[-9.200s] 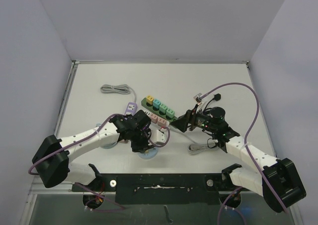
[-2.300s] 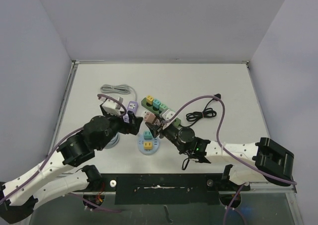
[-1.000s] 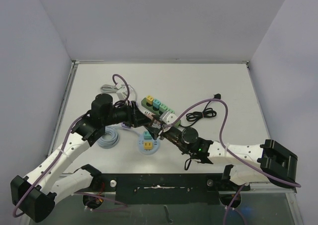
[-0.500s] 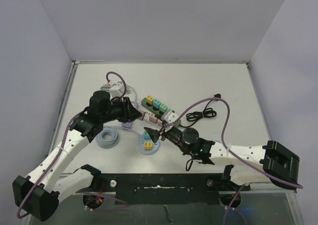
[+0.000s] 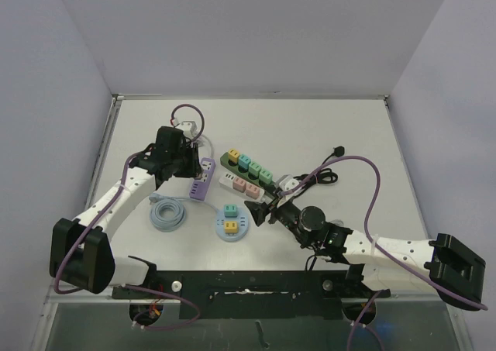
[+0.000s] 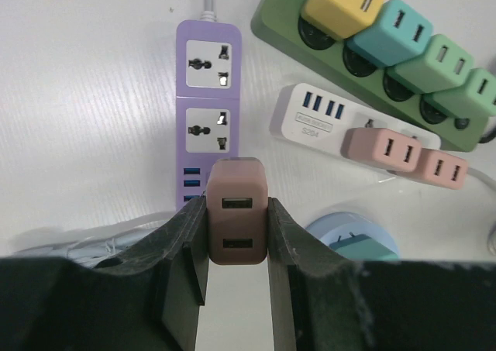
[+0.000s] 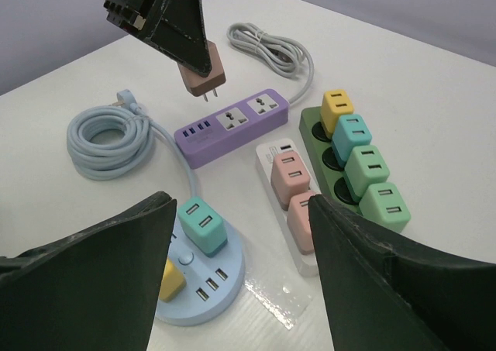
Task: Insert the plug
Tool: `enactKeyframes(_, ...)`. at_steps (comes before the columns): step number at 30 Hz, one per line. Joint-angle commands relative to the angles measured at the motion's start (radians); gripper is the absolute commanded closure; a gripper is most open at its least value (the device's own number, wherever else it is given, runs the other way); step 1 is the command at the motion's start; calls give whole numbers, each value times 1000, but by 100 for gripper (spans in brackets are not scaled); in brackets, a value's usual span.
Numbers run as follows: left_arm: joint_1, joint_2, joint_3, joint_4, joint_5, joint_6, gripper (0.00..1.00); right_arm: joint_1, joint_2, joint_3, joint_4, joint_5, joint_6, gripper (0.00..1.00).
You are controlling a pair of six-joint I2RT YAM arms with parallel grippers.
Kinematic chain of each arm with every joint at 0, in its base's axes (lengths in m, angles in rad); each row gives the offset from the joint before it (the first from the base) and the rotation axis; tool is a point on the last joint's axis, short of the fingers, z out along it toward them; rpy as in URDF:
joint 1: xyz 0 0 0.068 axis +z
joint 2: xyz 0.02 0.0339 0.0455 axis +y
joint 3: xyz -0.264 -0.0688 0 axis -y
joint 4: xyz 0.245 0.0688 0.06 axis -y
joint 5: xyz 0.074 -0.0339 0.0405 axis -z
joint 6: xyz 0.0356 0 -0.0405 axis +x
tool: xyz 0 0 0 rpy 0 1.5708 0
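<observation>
My left gripper (image 6: 236, 246) is shut on a brownish-pink plug (image 6: 239, 210), a two-port charger cube gripped by its sides. In the right wrist view the plug (image 7: 201, 70) hangs prongs down just above the purple power strip (image 7: 232, 126), over its USB end. The strip's two sockets (image 6: 208, 95) are free. In the top view the left gripper (image 5: 188, 165) sits over the purple strip (image 5: 201, 182). My right gripper (image 5: 260, 211) stands open and holds nothing, near the round blue hub (image 5: 232, 221).
A green strip (image 5: 248, 167) carries several cube plugs. A white strip (image 5: 232, 183) holds two pink ones. The round hub (image 7: 213, 297) holds a teal plug (image 7: 201, 223) and a yellow one (image 7: 167, 277). A light-blue coiled cable (image 5: 167, 214), a grey cable (image 7: 267, 45) and a black cable (image 5: 325, 173) lie around.
My left gripper closed on the plug and carried it back and left, over the purple strip. My right gripper opened and drew back toward the near right.
</observation>
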Motion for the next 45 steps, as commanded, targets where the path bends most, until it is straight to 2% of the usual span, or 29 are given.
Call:
enactKeyframes(1, 8, 62, 95, 29, -50, 54, 81, -45, -65, -29, 7, 26, 70, 30)
enactKeyframes(11, 6, 161, 82, 116, -13, 45, 82, -116, -142, -75, -27, -34, 102, 29)
enactKeyframes(23, -5, 181, -14, 252, 28, 161, 83, -129, -138, -96, -6, -22, 111, 29)
enactKeyframes(33, -21, 233, -10, 216, 21, 188, 85, -142, -119, -93, -8, -28, 104, 29)
enactKeyframes(40, -54, 281, 8, 176, -90, 176, 86, -150, -131, -102, -14, -29, 101, 29)
enactKeyframes(45, -118, 338, 29, 102, -208, 162, 87, -154, -140, -106, -16, -30, 100, 28)
